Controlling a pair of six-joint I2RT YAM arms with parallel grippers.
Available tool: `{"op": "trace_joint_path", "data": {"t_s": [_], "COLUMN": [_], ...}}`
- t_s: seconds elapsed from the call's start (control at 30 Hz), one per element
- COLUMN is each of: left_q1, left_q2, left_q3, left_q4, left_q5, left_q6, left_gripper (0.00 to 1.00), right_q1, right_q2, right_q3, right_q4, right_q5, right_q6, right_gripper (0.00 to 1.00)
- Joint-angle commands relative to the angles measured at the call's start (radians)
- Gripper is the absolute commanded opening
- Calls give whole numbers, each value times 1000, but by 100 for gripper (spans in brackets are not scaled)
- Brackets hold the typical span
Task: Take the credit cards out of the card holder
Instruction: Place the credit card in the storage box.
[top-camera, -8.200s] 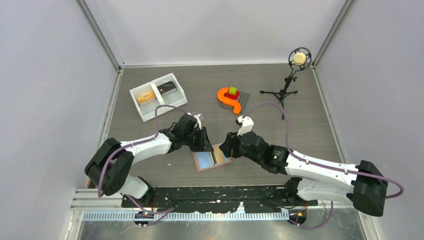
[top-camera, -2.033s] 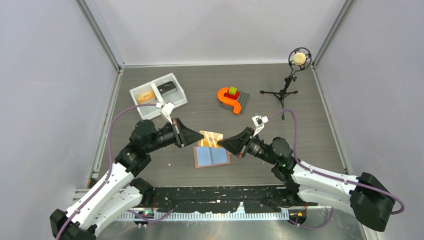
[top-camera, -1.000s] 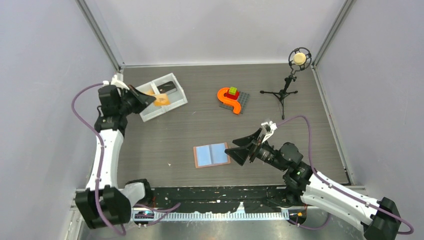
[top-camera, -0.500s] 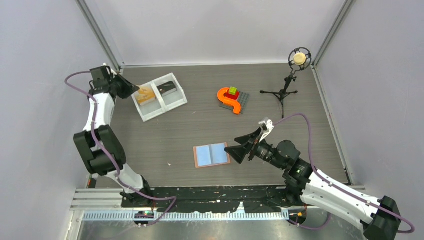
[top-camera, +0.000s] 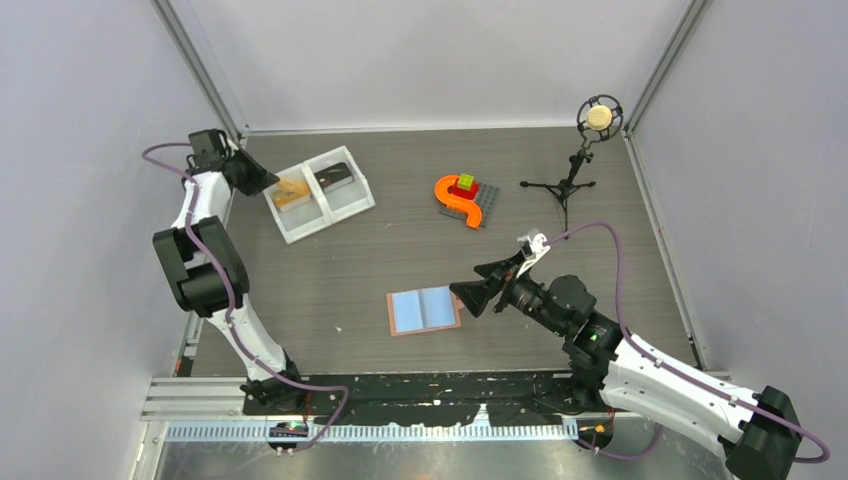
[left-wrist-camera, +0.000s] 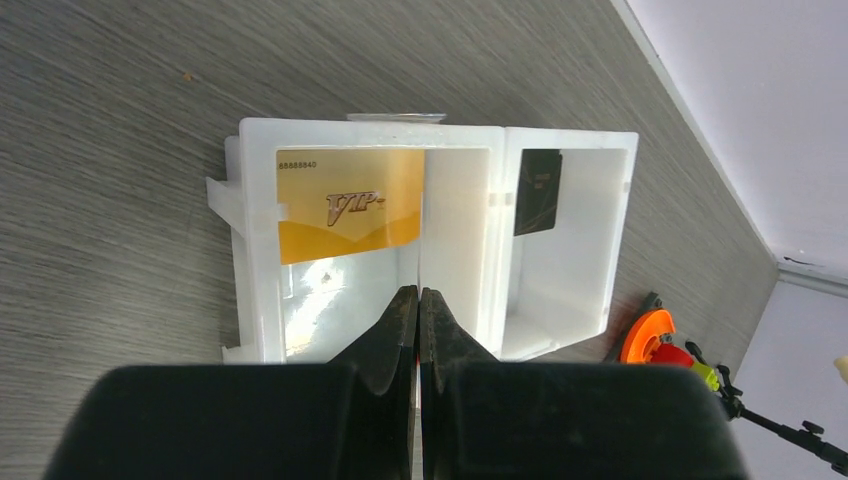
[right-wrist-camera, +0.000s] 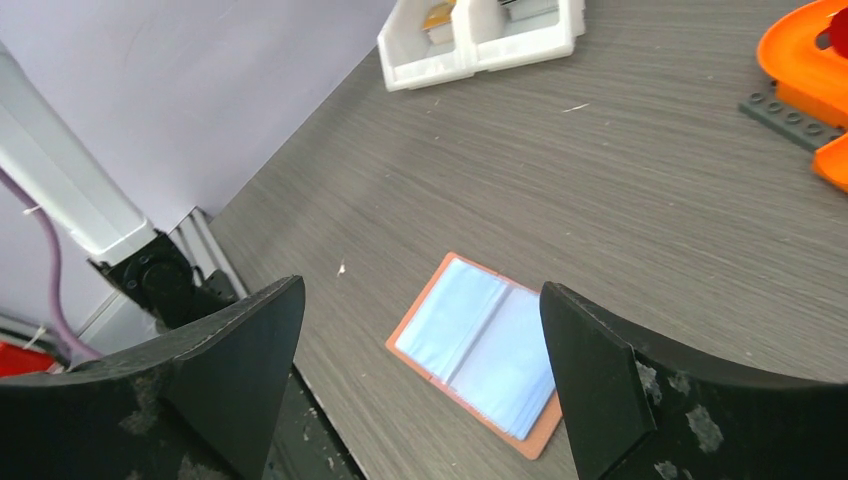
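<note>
The card holder (top-camera: 424, 311) lies spread open on the table (top-camera: 560, 260) near its front middle, light blue pockets facing up inside a salmon-brown border, with nothing touching it. The right gripper (top-camera: 470, 297) hangs just to the holder's right with its fingers spread wide and nothing between them; its wrist view looks down on the open holder between the two fingers. At the far left corner the left gripper (left-wrist-camera: 419, 310) hovers over the left edge of the white tray (left-wrist-camera: 460, 240), its fingers pressed together and gripping a thin gold card. A gold card (left-wrist-camera: 350, 203) printed "VIP" rests in one compartment of the tray. A dark card (left-wrist-camera: 537, 190) sits in the other, and it seems to lean against the far wall, though the angle makes that hard to judge.
</note>
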Motion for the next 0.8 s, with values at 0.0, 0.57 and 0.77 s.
{"op": "trace_joint_path", "data": {"t_s": [0.0,0.57,0.77], "left_q1": [5,6,1], "left_q2": [28,111,131], "left_q3": [44,52,52], "left_q4": [31,104,118], "left_q5": [7,7,-3], "left_q6": [-1,-3,-17], "left_gripper": [0,1,2], "right_q1": [-6,-20,-25], "right_q2": [-7,9,8], "right_q3": [34,8,5], "right_q4": [39,70,70], "right_q5": [89,154,157], "right_q6": [-34,-22,-24], "right_gripper": [95,95,95]}}
